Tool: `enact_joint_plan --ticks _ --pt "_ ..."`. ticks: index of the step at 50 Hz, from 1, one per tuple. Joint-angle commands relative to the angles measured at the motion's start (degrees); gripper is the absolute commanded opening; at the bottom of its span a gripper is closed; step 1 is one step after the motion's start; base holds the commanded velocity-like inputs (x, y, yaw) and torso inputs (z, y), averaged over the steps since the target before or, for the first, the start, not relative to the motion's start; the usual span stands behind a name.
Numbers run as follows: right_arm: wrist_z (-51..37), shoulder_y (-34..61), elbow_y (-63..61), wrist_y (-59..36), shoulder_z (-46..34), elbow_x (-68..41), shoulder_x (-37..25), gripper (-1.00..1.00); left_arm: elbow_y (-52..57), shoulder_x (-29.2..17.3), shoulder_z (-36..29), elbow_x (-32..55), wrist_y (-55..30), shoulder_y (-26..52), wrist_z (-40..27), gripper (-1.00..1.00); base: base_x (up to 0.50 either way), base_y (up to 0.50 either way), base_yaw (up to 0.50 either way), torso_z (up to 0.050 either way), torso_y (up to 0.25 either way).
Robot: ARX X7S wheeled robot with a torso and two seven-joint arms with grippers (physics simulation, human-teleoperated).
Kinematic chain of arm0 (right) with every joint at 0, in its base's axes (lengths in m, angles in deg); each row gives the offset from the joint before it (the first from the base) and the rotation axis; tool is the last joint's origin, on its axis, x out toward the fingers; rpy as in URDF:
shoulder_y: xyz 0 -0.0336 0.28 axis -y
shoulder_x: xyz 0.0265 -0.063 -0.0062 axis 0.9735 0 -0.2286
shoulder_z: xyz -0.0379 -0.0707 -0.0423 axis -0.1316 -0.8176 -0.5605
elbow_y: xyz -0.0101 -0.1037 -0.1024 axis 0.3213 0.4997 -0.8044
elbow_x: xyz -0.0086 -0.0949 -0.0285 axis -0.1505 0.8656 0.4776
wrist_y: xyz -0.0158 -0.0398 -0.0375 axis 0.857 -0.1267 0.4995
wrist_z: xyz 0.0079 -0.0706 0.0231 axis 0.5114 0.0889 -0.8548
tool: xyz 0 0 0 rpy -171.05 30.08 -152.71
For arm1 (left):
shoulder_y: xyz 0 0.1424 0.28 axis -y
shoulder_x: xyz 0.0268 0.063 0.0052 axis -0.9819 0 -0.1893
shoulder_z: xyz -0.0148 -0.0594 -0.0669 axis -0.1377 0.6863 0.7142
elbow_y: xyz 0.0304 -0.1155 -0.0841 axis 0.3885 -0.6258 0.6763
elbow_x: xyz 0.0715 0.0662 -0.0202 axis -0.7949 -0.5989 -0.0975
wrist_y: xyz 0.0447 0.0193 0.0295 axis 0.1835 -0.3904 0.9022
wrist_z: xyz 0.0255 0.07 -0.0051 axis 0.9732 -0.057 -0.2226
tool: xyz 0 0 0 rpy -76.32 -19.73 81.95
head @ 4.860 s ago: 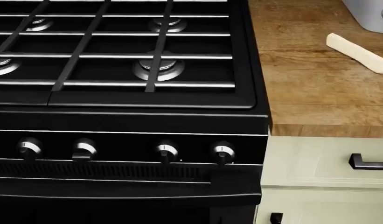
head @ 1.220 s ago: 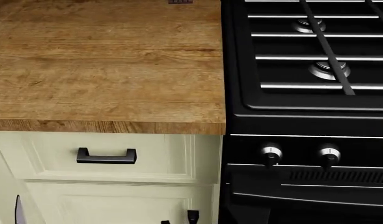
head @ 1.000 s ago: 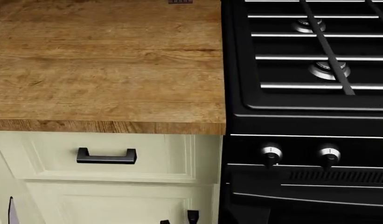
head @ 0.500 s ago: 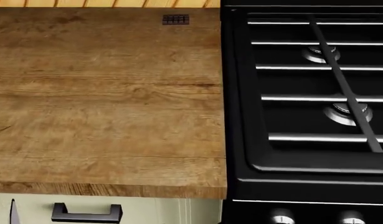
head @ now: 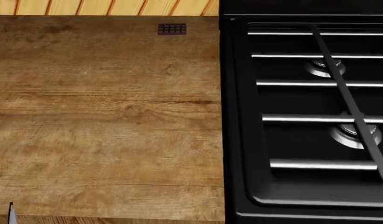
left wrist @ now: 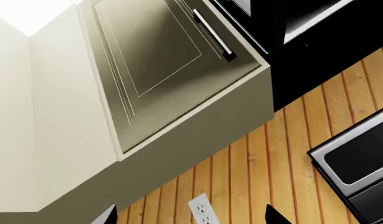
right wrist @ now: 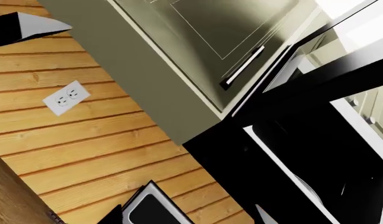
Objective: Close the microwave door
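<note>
The microwave (right wrist: 316, 154) is a black box mounted beside a pale green upper cabinet (right wrist: 198, 56) in the right wrist view. Its door (right wrist: 328, 79) appears to stand out from the body, with a light-edged opening below it. In the left wrist view only a black corner of the microwave (left wrist: 291, 23) shows past the cabinet (left wrist: 160, 70). My left gripper (left wrist: 191, 217) is open, its dark fingertips (left wrist: 107, 217) framing a wall outlet (left wrist: 200, 212). My right gripper (right wrist: 186, 215) is open too, well short of the microwave. Neither touches anything. The head view does not show the microwave.
The head view looks down on a wooden countertop (head: 104, 116) with a black gas stove (head: 309, 116) at its right. A wood-plank wall (left wrist: 284, 154) runs under the cabinets. A steel-framed black panel (right wrist: 150, 210) lies between my right fingertips, farther off.
The head view has swung from the stove to the counter on its left, then lifted: the drawer handle and stove knobs have dropped out of frame and the wall shows.
</note>
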Motion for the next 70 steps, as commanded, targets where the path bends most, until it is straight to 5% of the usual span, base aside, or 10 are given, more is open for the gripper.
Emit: enact_joint_plan --ticks 1,22,39,50,57,70 --pt "-0.25 -0.31 -0.26 -0.52 -0.42 3.68 -0.07 1.00 0.14 -0.35 -0.19 0.03 0.55 0.03 -0.70 1.00 0.50 -0.07 0.00 0.000 0.000" --pt "1.23 -3.03 -3.15 -0.95 -4.45 17.82 1.75 1.00 1.31 -1.15 0.59 0.51 2.50 -1.23 -3.73 1.00 0.16 -0.02 0.00 0.000 0.000" --pt "2.66 -2.47 -2.69 -2.66 -4.35 17.54 2.81 1.00 2.05 -1.32 0.48 0.21 2.95 -1.66 -4.67 1.00 0.10 -0.04 0.00 0.000 0.001" --pt "36.29 19.81 -16.45 -6.50 -7.93 19.94 16.95 1.00 2.80 -1.06 0.66 -0.39 2.42 -1.86 -4.88 1.00 0.00 0.00 0.00 0.000 0.000" --pt "41.63 38.27 -16.14 -23.18 -19.41 23.64 17.02 1.00 2.99 -1.26 0.56 -0.78 2.49 -1.98 -4.94 1.00 0.00 0.00 0.00 0.000 0.000" --pt "42.74 41.40 -16.91 -27.97 -21.18 22.95 15.32 1.00 1.99 -1.33 -0.41 -0.72 2.54 -1.07 -4.60 1.00 0.00 0.00 0.00 0.000 0.000"
